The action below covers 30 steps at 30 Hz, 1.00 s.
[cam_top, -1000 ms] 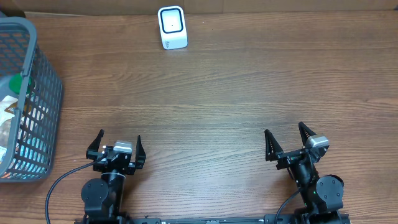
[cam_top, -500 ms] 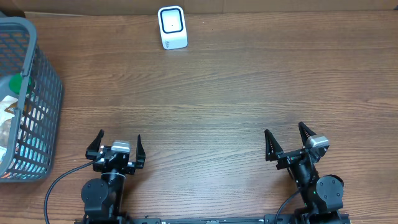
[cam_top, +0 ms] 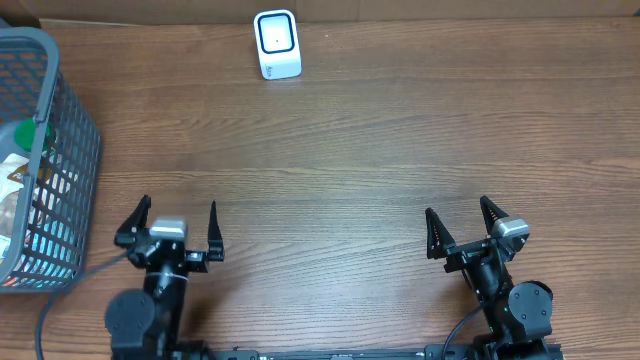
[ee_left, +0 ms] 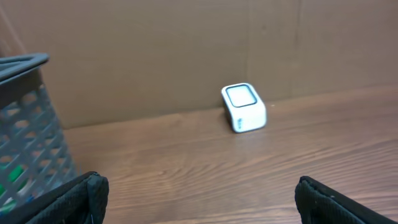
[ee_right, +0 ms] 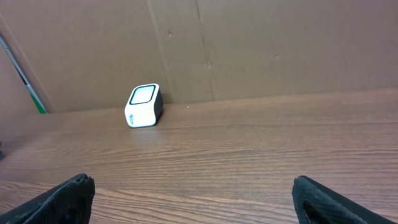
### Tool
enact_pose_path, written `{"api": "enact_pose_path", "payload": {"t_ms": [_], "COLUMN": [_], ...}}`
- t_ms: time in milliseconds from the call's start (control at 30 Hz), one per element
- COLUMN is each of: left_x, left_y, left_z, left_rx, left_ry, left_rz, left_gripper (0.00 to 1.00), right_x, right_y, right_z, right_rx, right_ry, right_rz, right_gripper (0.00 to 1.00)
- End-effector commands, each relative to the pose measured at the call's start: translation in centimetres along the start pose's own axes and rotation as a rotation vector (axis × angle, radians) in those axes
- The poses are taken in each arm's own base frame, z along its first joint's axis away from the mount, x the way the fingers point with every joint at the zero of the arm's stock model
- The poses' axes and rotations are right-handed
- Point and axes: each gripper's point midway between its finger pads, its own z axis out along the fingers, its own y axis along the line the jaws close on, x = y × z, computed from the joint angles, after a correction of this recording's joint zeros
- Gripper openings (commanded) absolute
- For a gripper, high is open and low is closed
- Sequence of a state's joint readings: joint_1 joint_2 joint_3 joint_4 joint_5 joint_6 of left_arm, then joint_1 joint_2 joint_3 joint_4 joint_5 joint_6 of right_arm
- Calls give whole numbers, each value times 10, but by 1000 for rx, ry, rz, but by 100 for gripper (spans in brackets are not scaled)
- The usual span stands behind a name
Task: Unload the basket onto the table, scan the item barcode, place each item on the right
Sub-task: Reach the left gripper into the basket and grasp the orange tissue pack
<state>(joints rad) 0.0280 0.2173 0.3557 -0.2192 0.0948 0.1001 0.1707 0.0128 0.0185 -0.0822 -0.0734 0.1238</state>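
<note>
1. Moved since a second ago: my left gripper point(cam_top: 176, 211) has risen higher above the table. My right gripper point(cam_top: 458, 212), the scanner and the basket have kept their places.
2. Left gripper: jaws spread wide, nothing between them. It sits well apart from the scanner, toward the near edge of the table point(cam_top: 350, 150) and to the scanner's left.
3. Right gripper: jaws spread wide, nothing held. It is also well apart from the scanner, on the near side and to its right.
4. Scanner: white body with a dark-rimmed window on top, standing at the far edge of the table just before the cardboard wall point(ee_right: 261, 43).
5. Basket: grey mesh, well to the left of the scanner and nearer to me than it.
6. Items point(cam_top: 18, 180): packets and a green-topped piece, all lying inside the basket. I cannot make out any barcode from here.
</note>
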Motion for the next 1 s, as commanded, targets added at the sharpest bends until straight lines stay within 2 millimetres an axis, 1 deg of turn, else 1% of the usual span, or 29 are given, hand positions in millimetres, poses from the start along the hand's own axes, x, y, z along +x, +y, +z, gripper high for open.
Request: {"api": "enact_pose_path", "payload": {"t_ms": [0,133,200,333,367,467,533,633,700,833,900,967], "left_x": [-36,-67,-79,-95,-98,-112,-120,-125,-122,-113,-113,-116], "left_y": [-10,-18,-20,-18,-18,-28,-34,-37,-37,-38,-38,-32], "left_z": [5,20,27,41,43,50,55,65,71,74,76,80], "left_rx": [85,164,192,211,215,288,334,364,366,359,360,324], "left_ry": [-1,106,188,388,413,518,555,589,600,647,642,626], "left_rz": [-62,-103,-121,-160,-166,-205,-228,-247,-253,-300,-290,-293], "left_gripper": [100,100,100,100,100,100,100,100,99,100,100,100], "right_x": [2,2,2,2,2,2,2,2,2,2,2,2], "right_y": [-1,-1,-1,-1,-1,-1,-1,-1,-1,-1,-1,-1], "right_z": [0,0,0,0,0,0,0,0,0,0,0,0], "right_rx": [3,3,3,3,3,3,3,3,3,3,3,3], "right_ry": [-4,-4,-4,-4,-4,-4,-4,-4,-4,-4,-4,-4], "right_rz": [4,4,4,4,4,4,4,4,4,4,4,4], "right_gripper": [100,100,100,100,100,100,100,100,100,100,100,100]}}
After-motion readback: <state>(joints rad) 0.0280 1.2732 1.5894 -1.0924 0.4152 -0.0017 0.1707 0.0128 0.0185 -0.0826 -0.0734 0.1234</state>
